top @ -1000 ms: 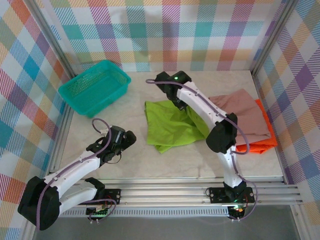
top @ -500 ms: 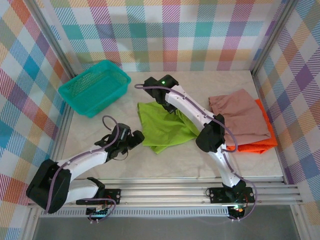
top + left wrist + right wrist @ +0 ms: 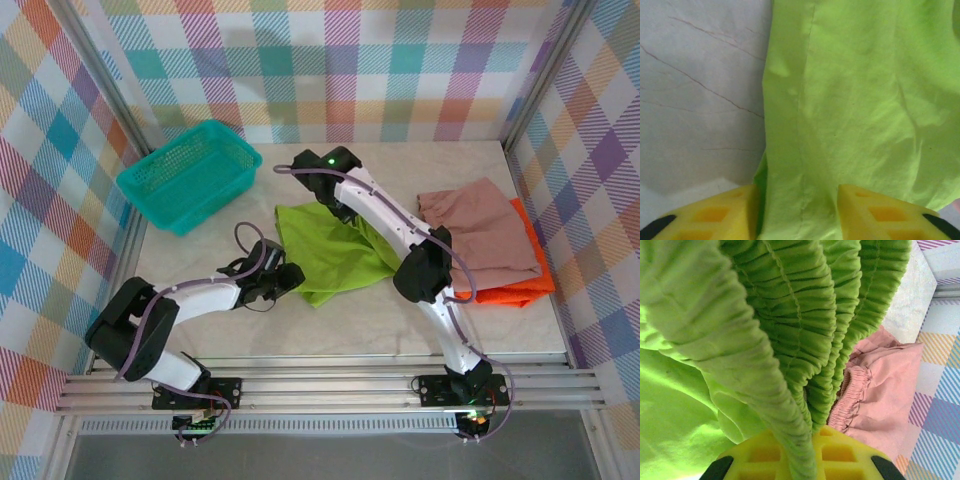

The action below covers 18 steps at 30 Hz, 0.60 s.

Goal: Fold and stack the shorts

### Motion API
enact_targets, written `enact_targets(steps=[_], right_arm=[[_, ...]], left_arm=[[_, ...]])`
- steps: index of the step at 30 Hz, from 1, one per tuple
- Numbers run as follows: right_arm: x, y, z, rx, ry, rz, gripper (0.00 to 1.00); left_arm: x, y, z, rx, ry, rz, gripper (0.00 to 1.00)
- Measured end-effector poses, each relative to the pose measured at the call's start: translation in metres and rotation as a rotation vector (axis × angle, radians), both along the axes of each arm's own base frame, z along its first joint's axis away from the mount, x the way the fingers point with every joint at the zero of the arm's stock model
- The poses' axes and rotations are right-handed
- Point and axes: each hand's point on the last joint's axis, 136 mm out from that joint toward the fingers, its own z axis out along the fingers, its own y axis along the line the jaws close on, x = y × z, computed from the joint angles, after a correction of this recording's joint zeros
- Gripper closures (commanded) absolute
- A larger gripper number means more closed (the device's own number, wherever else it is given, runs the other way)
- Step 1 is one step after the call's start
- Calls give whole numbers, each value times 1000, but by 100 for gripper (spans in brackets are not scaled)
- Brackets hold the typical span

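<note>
Lime green shorts lie crumpled at the centre of the worktop, well apart from the teal basket at the far left. The right pincer is clamped tight on the gathered elastic waistband at the garment's far edge, where the cloth bunches in ridges between its yellow pads. The left pincer has its jaws part-way apart, straddling the near left hem. Fabric sits between the fingers, but no firm pinch is evident (the cloth runs loose through the gap). Dusty pink shorts rest on the orange shorts at the right, just beside the green pair. The step in hand is judged to be securing two grip points on the green shorts ahead of spreading and folding. The next move calls for the left pincer to pinch the hem fully. Both arms should then draw apart evenly so that the fabric lies flat before any fold.
</note>
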Motion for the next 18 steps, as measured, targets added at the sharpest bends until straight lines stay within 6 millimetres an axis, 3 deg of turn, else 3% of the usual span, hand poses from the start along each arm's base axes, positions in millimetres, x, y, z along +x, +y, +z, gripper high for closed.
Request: enact_targets(steps=[2, 5, 14, 18], right_arm=[[2, -1, 0, -1, 0, 0, 100], [4, -4, 0, 0, -1, -2, 100], [12, -14, 5, 8, -12, -22, 100], [18, -18, 15, 30, -39, -33, 100]], left_arm=[[-1, -2, -3, 7, 8, -7, 81], [-3, -7, -4, 17, 7, -18, 90], [-45, -58, 2, 35, -24, -152, 92], [-63, -72, 0, 48, -30, -185, 90]])
